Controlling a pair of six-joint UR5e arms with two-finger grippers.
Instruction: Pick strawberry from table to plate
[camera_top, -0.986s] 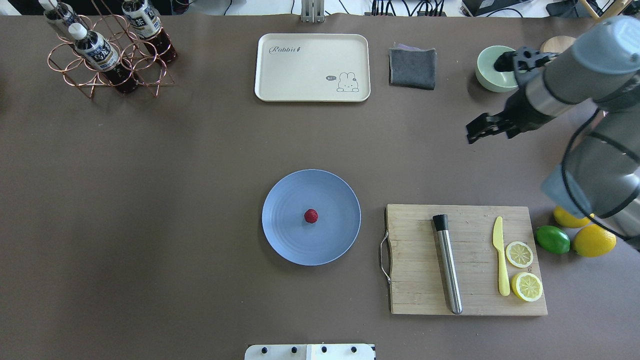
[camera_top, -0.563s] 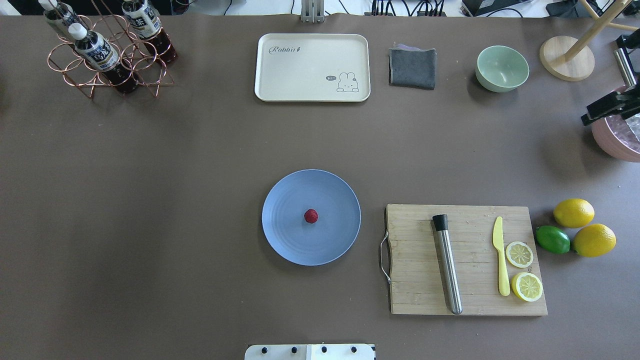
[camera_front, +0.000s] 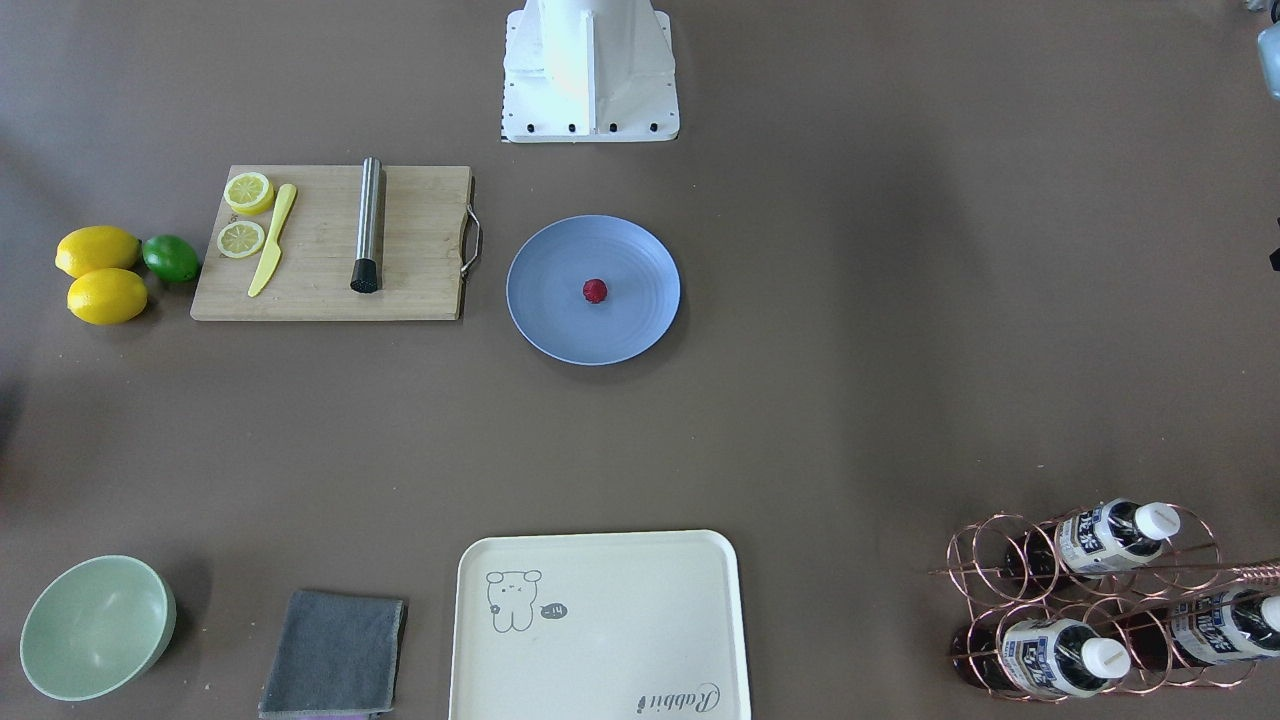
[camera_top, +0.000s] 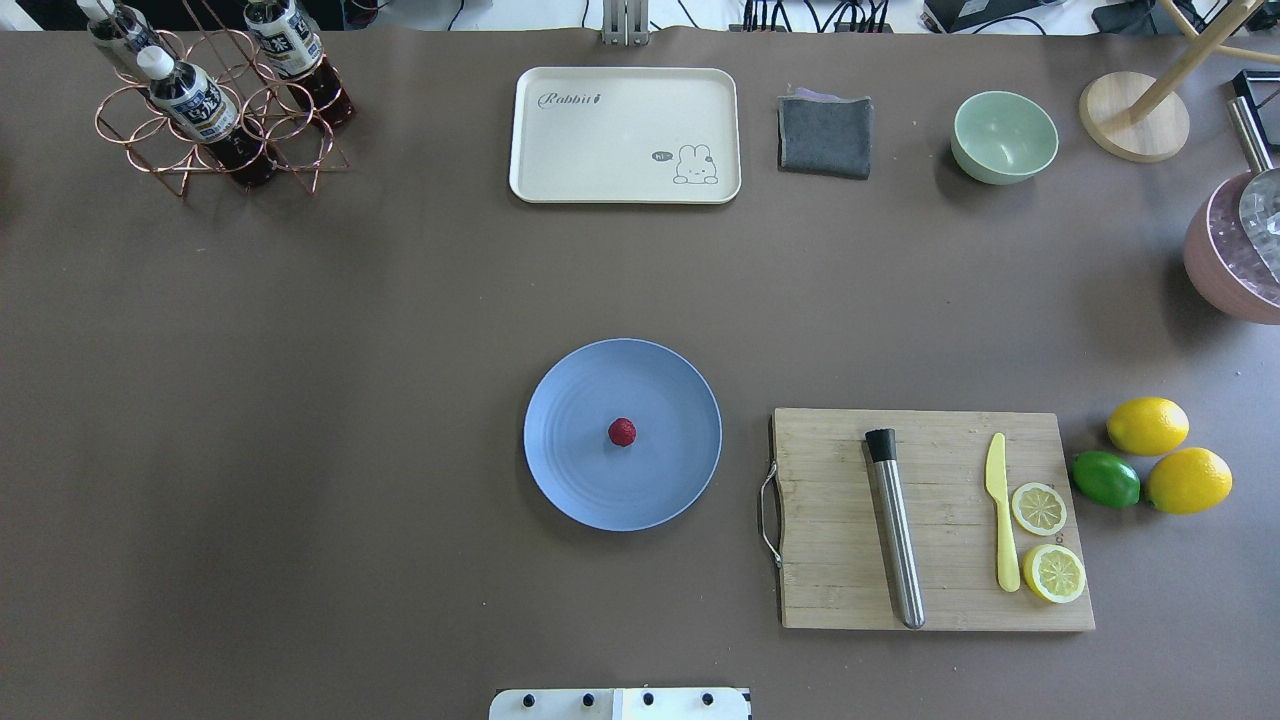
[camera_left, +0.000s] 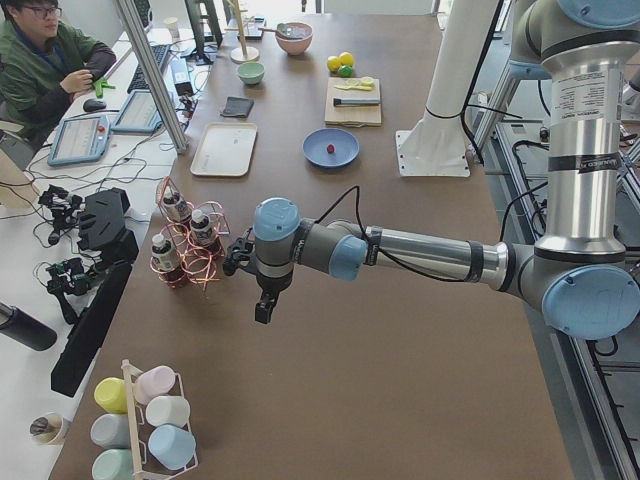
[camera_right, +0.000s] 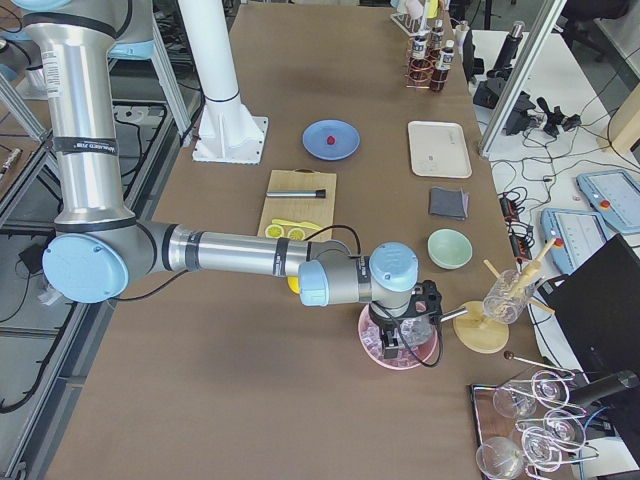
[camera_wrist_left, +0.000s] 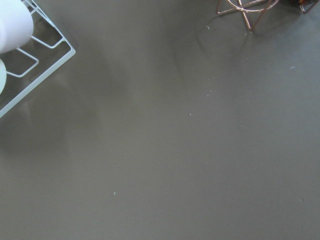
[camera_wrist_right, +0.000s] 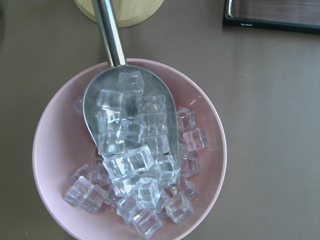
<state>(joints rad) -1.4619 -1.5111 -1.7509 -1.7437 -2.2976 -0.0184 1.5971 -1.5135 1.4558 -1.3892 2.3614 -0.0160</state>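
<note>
The dark-red strawberry (camera_top: 622, 432) lies at the middle of the round blue-grey plate (camera_top: 580, 490) on the brown table (camera_top: 350, 400); it also shows in the front view as the strawberry (camera_front: 595, 290) on the plate (camera_front: 550, 325). Nothing touches it. My left gripper (camera_left: 262, 306) hangs over bare table beside the bottle rack, far from the plate. My right gripper (camera_right: 392, 345) hovers over a pink bowl of ice at the table's other end. Both show only in the side views, and both are open.
Right of the plate lies a cutting board (camera_top: 930, 520) with a steel muddler, yellow knife and lemon slices; lemons (camera_top: 1147, 425) and a lime sit beyond it. At the back stand a cream tray (camera_top: 625, 135), grey cloth, green bowl (camera_top: 1004, 137) and copper bottle rack (camera_top: 215, 100). A person sits at a desk (camera_left: 50, 70).
The right arm has swung away to the right and left the overhead view, uncovering the pink ice bowl. The strawberry and the plate have not moved.
</note>
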